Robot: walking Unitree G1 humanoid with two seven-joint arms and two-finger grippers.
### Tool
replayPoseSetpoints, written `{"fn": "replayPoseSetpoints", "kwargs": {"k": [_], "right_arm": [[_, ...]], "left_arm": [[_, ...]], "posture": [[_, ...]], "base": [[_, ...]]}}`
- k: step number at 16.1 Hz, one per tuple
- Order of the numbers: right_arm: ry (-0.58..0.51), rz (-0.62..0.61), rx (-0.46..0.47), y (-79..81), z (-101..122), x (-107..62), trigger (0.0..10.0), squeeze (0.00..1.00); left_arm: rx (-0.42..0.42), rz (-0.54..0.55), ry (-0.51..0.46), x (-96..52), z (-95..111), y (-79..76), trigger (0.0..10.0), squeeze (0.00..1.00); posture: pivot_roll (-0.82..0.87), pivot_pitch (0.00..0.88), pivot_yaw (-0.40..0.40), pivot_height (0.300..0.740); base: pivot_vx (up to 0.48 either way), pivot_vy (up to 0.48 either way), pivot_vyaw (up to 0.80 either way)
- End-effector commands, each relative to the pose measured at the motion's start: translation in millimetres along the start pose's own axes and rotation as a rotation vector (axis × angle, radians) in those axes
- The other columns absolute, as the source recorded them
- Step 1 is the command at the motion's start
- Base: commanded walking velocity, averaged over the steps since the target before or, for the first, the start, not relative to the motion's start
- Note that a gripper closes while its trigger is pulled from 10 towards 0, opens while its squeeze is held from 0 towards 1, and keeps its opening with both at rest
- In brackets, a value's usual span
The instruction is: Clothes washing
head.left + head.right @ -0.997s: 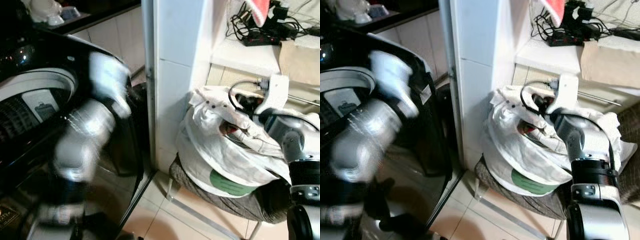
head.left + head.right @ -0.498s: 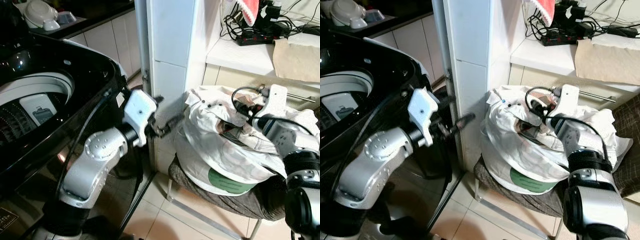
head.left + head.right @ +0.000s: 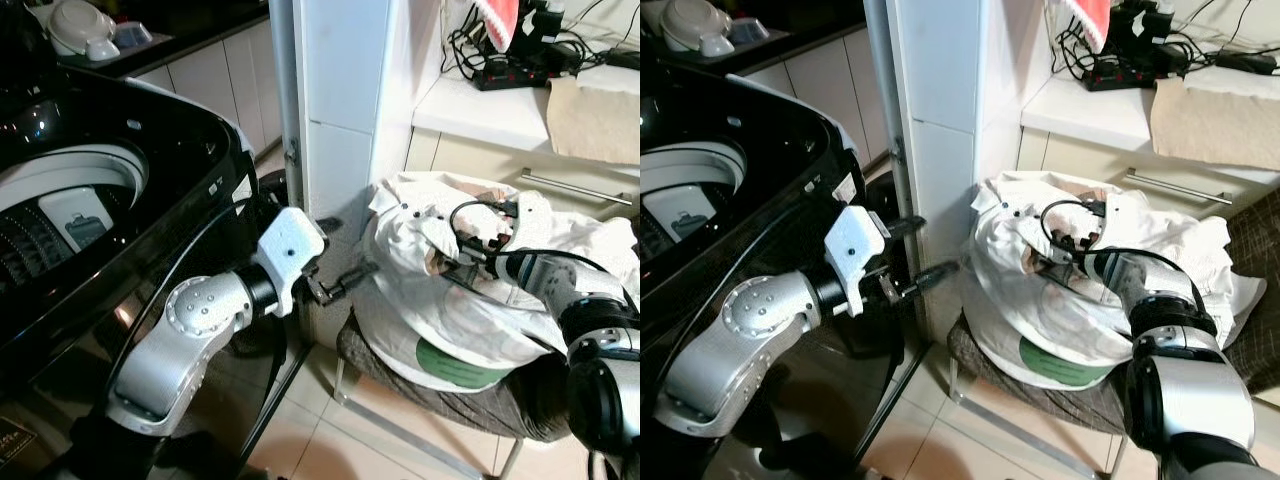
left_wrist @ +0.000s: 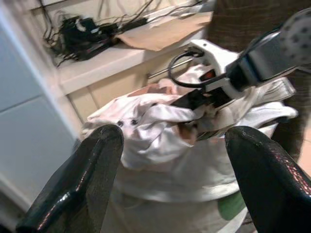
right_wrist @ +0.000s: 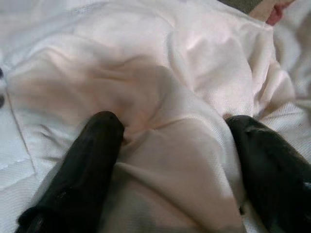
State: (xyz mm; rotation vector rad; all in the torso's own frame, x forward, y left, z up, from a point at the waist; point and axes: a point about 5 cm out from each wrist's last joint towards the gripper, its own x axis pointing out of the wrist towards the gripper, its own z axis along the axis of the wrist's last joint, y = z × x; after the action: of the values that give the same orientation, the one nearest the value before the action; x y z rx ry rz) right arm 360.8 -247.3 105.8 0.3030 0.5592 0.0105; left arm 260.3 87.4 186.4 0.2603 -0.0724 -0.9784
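Beside washing machine (image 3: 90, 190), heaped white clothes (image 3: 470, 300), right fingers (image 5: 104, 141) spread within.

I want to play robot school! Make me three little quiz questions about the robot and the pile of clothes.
1. True or false: the right gripper has its fingers spread and pressed into the white clothes.
2. What does the white laundry bundle sit on?
A. the washing machine
B. a stool with a dark cushion
C. the shelf with cables
3. Fill in: the left gripper reaches out between the washing machine and the ____ bundle.

Key:
1. True. The fingers are apart, with cloth bunched between them.
2. B
3. white; its fingers are apart with nothing between them.
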Motion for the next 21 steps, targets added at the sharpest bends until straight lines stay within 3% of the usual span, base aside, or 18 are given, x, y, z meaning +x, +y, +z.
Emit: {"fn": "replayPoseSetpoints", "kwargs": {"k": [1,21], "right_arm": [[0.019,0.024,0.045,4.2,-3,1.9,0.3,0.0],[-0.037,0.065,0.077,1.8,9,-1.5,0.0,0.0]], "left_arm": [[0.001,-0.028,0.005,-0.9,1,-3.3,10.0,0.0],[0.025,0.002,0.029,0.9,-2,1.3,10.0,0.0]], "posture": [[-0.01,0.0,0.045,0.74],[-0.02,0.0,0.05,0.74]], "base": [[0.0,0.0,0.0],[0.0,0.0,0.0]]}}
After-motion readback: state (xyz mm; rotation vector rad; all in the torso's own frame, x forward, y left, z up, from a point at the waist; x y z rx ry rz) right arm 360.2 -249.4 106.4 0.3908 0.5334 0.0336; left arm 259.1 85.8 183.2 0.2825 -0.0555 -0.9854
